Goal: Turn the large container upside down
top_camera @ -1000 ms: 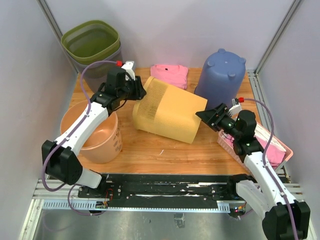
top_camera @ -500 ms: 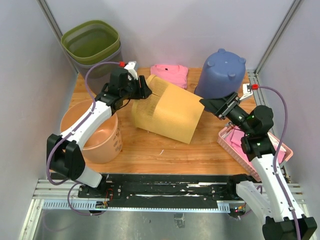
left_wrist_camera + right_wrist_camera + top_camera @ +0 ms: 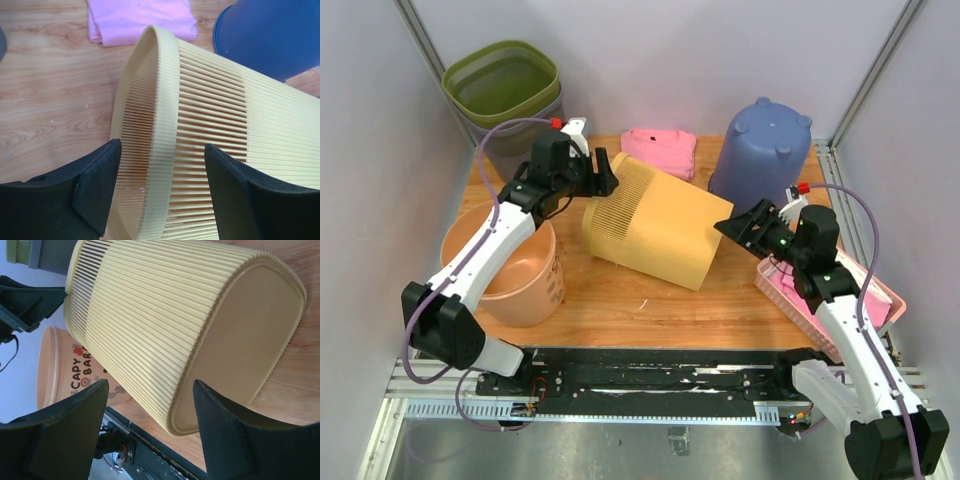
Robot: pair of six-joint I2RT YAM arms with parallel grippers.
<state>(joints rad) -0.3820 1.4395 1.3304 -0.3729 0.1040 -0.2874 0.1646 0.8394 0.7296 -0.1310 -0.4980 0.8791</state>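
Observation:
The large container (image 3: 655,225) is a yellow ribbed bin lying on its side mid-table, with its mouth toward the back left and its flat base toward the right. My left gripper (image 3: 603,178) is open at the mouth. In the left wrist view the container's rim (image 3: 162,100) runs between the left gripper's (image 3: 162,147) black fingers with gaps on both sides. My right gripper (image 3: 735,228) is open just off the base corner. The right wrist view shows the container's base (image 3: 245,335) beyond the right gripper's (image 3: 150,385) spread fingers, untouched.
An orange bucket (image 3: 505,265) stands at the left under the left arm. Stacked green bins (image 3: 503,88) sit at the back left, a folded pink cloth (image 3: 660,148) at the back. A blue upturned tub (image 3: 760,150) is at the back right, and a pink basket (image 3: 885,300) at the right edge.
The left gripper's jaws have widened and let go of the container's rim. The right arm swung up toward the blue tub, then came back to the base corner.

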